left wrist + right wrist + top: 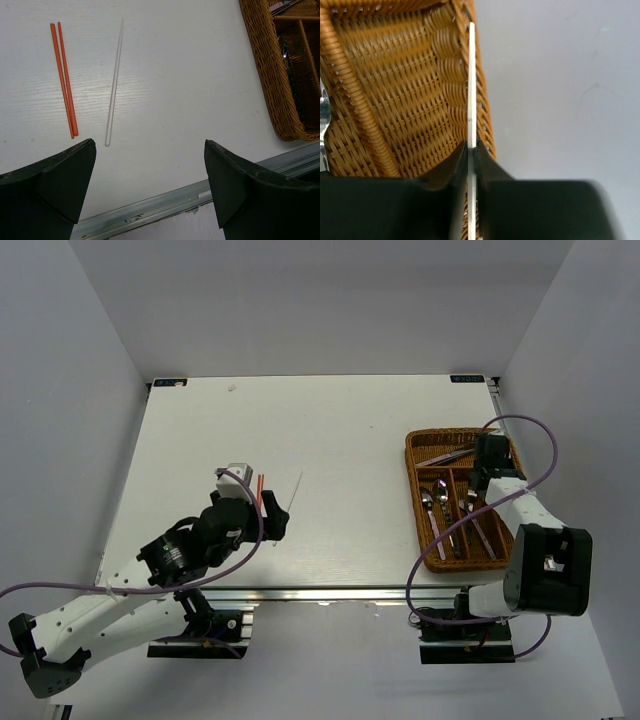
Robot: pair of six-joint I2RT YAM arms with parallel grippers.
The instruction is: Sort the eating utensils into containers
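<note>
Two red-orange chopsticks (64,80) lie side by side on the white table, with one white chopstick (114,82) just to their right. My left gripper (150,165) hovers open near the table's front edge, short of them, holding nothing. The brown wicker tray (415,502) sits at the right, with silver spoons (428,502) and pink-handled pieces in its narrow sections and more cutlery in the crosswise section (447,455). Over the tray's right wall (395,90), my right gripper (471,150) is shut on a thin white chopstick (471,85) that points straight ahead.
The metal rail of the table's front edge (165,205) runs just under my left fingers. A corner of the tray (270,75) shows at the upper right of the left wrist view. Grey walls enclose the table on three sides.
</note>
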